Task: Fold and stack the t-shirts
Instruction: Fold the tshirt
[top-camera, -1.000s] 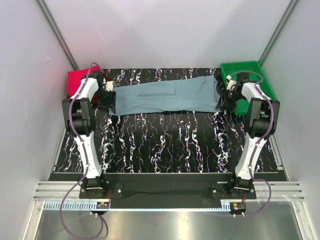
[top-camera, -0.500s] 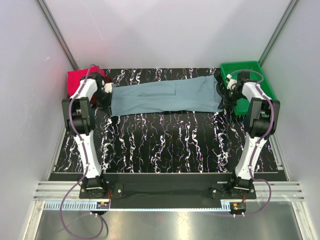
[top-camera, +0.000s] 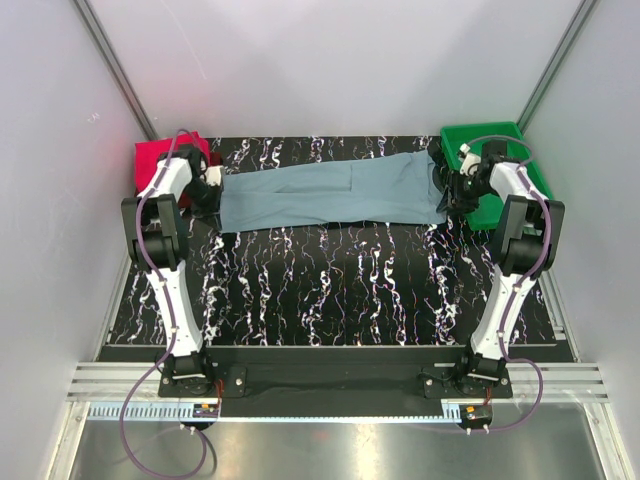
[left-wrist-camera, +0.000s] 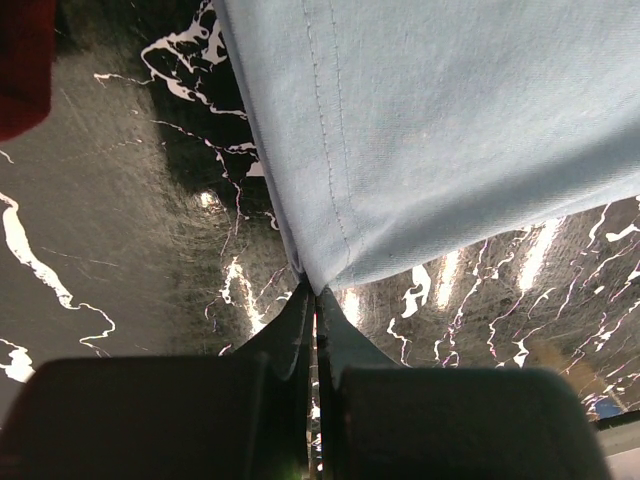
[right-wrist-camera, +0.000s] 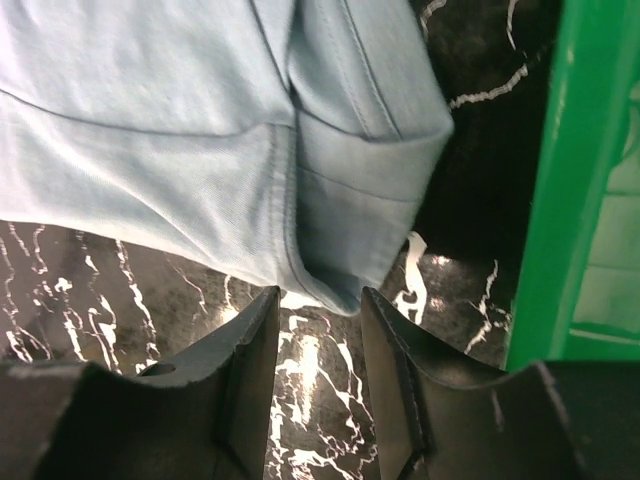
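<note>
Beneath the left gripper (left-wrist-camera: 312, 297) lies a glossy black tabletop with white marbled veins (left-wrist-camera: 130, 230), catching bright glints of light. Beyond the right gripper (right-wrist-camera: 318, 300) rise plain white panel walls (top-camera: 330, 60), joined by slanting grey metal corner struts (top-camera: 112, 65).

The left arm (top-camera: 163, 262) and right arm (top-camera: 515, 262) are each built of white link shells joined by black joint housings, and each is bolted to a black base (top-camera: 186, 372). A purple cable (top-camera: 122, 425) is run along each arm. Dark, matte, tapered fingers are fitted to the left gripper (left-wrist-camera: 314, 300) and right gripper (right-wrist-camera: 320, 297).
</note>
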